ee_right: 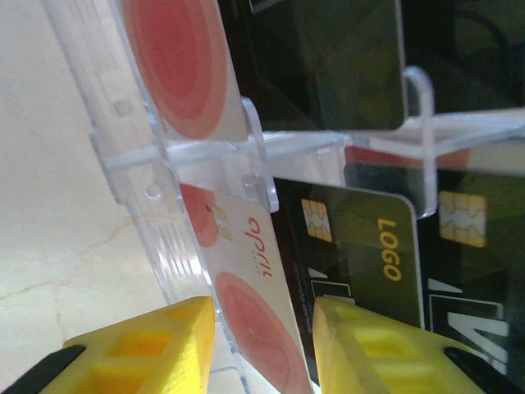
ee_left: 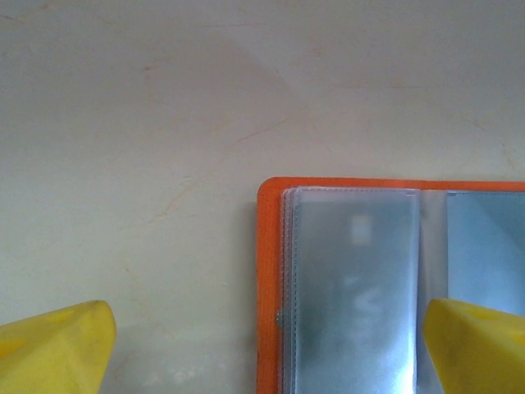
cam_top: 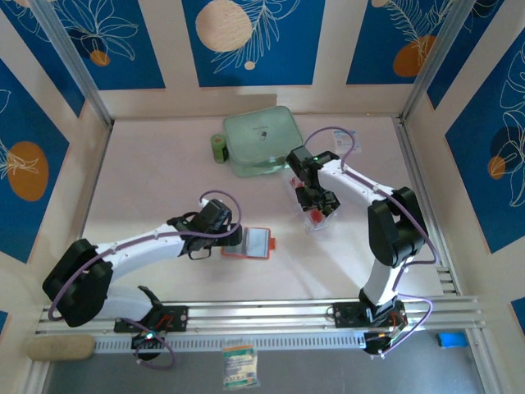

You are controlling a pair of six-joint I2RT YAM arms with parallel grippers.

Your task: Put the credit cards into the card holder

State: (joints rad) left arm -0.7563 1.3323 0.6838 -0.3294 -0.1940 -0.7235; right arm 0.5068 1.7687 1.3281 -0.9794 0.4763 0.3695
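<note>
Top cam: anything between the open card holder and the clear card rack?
Nothing. In the top view, the table between the card holder and the card rack is bare.

- "LOGO" in yellow letters on the black rectangular chip card (ee_right: 369, 246).
- Red script, perhaps "april", on the white card with red circles (ee_right: 246, 271).

— Your wallet (ee_left: 267, 279): what finish?
— Smooth orange cover; you'll see hazy clear plastic sleeves (ee_left: 353, 279) inside.
— And the rack (ee_right: 135, 156)?
— Clear glossy plastic; your cards (ee_right: 369, 254) shine too. The table (ee_left: 164, 123) looks matt, faintly veined.
</note>
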